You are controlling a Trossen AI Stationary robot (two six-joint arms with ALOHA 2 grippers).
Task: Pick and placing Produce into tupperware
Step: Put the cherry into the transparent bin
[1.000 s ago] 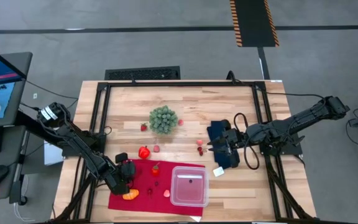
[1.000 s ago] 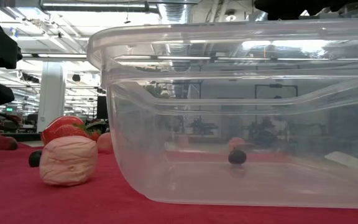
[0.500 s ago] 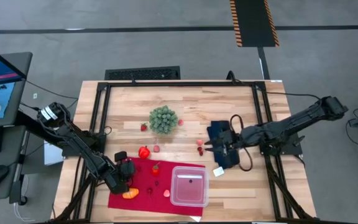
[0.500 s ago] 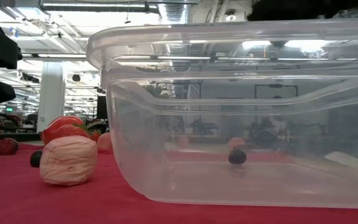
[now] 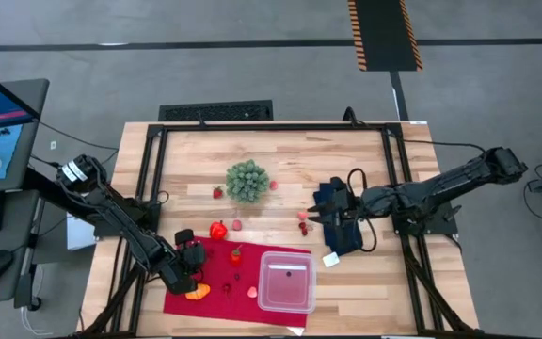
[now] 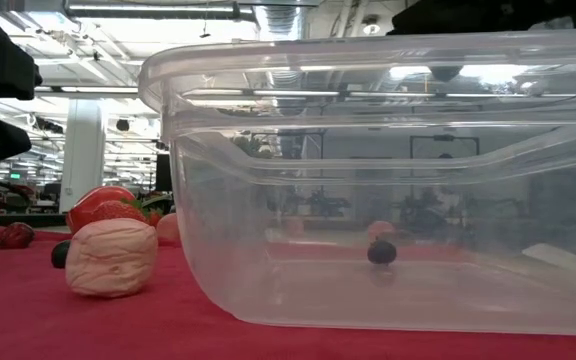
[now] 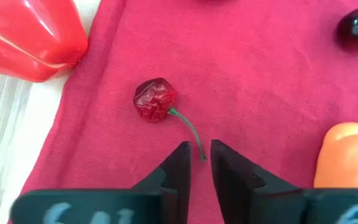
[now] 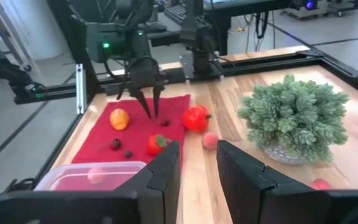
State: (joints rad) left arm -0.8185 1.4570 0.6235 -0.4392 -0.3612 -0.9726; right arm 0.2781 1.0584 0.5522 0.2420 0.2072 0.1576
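A red cherry [image 7: 155, 99] with a green stem lies on the red cloth [image 5: 224, 303]. My left gripper [image 7: 201, 163] points down over it, its fingers a narrow gap apart on either side of the stem's free end [image 7: 201, 154], with no touch showing. An orange oval [image 7: 347, 155] lies beside it, and a red pepper [image 5: 218, 230] and a strawberry [image 5: 236, 253] lie farther back. The clear tupperware [image 5: 287, 281] holds one dark berry [image 6: 382, 252]. My right gripper [image 8: 197, 168] hovers open over the dark blue cloth [image 5: 344, 235].
A green bushy ball [image 5: 247, 181] stands at the table's middle back. Small red bits [image 5: 303, 220] lie near the blue cloth. A pink ball [image 6: 111, 258] rests on the red cloth left of the tupperware. A black frame [image 5: 149, 188] rims the table.
My right gripper has edged a little toward the table's left, above the dark blue cloth.
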